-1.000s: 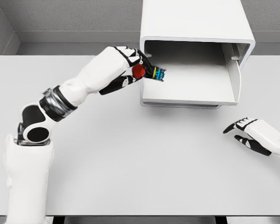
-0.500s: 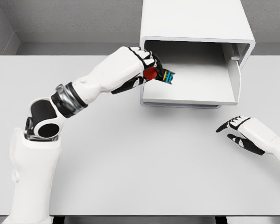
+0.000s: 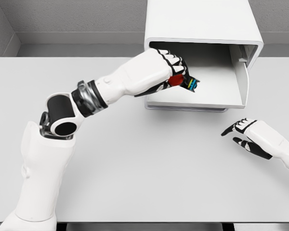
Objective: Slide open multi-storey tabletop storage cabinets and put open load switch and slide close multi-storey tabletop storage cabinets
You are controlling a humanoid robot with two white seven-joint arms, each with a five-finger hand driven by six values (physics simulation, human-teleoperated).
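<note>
1. Because only one arm is needed for the placing, the right hand [image 3: 253, 136] lies low over the table [image 3: 135, 183] at the near right, fingers loosely spread and holding nothing, well apart from the work.
2. Further in, the left hand [image 3: 169, 67] reaches over the left side of the open compartment, fingers clamped around the load switch [image 3: 183, 82]. The grip seems chosen to point the switch's coloured end inward, so it can be lowered onto the floor of the compartment.
3. The switch, red-bodied with a blue and yellow tip, hangs just above that floor, not yet set down as far as I can judge.
4. Beyond, the storage cabinet [image 3: 202, 21] stands at the table's far edge with its lower compartment open, leaving room for the hand to enter; closing remains to be done.
5. No brand, label or writing can be read on anything.
</note>
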